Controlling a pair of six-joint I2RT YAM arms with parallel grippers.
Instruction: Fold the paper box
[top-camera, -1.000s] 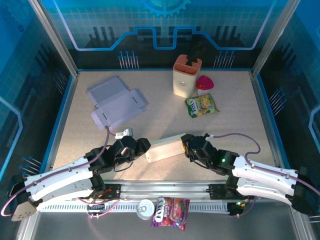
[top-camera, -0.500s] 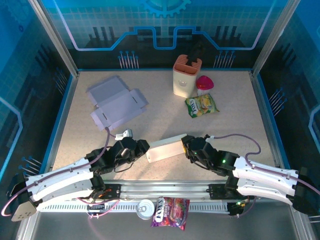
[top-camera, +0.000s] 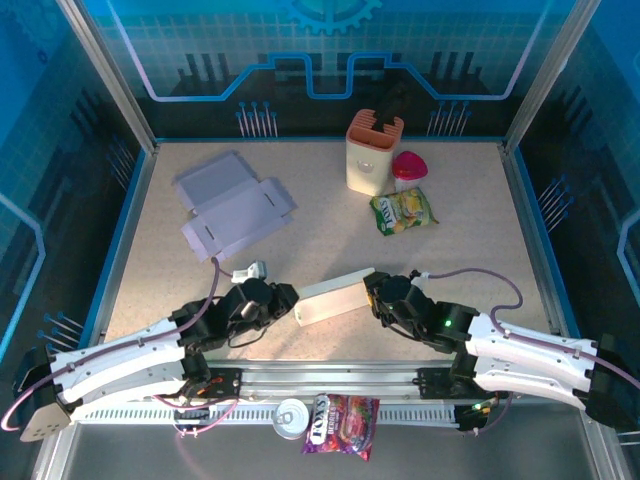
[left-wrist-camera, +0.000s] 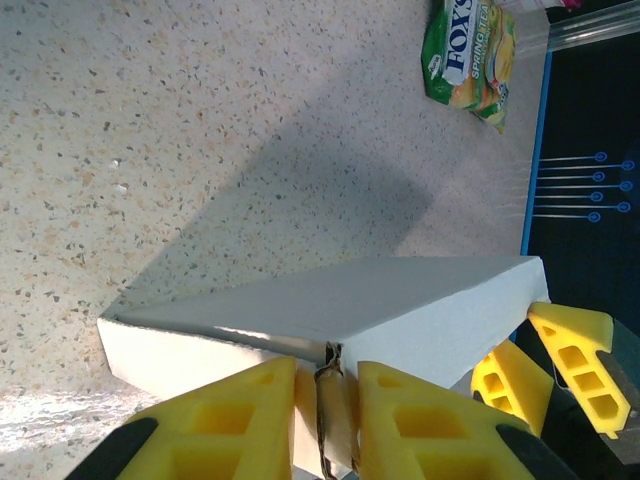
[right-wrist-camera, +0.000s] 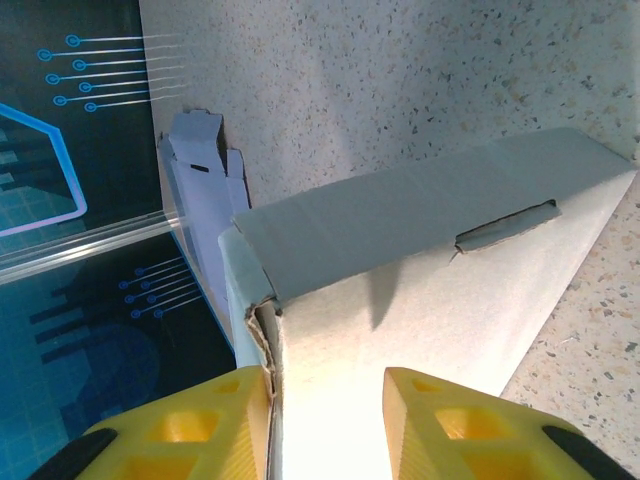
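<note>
1. Workpiece pos.: the white rectangular paper box (top-camera: 335, 297) sits at near ctr of the speckled table (top-camera: 470, 250). Its long axis runs left–right, w/ the right end angled slightly far. It spans the gap between both arms. The body looks already formed into a tube; the end closures appear unfinished.
2. R gripper (right-wrist-camera: 325, 400): jaws stand apart at box width, clamped across the right end. Judged purpose: a fixture, so the box cannot slide or turn while the opposite end is worked.
3. L gripper (left-wrist-camera: 328, 405): jaws nearly together, pinching the thin end flap (left-wrist-camera: 335, 420) at the left end. Judged purpose: an edge grip allows bend and tuck.
4. Spare flat lilac cardboard blank (top-camera: 235, 205) lies far left. The green sweet packet (top-camera: 403, 210) lies far right. Both are well apart from the work.
</note>
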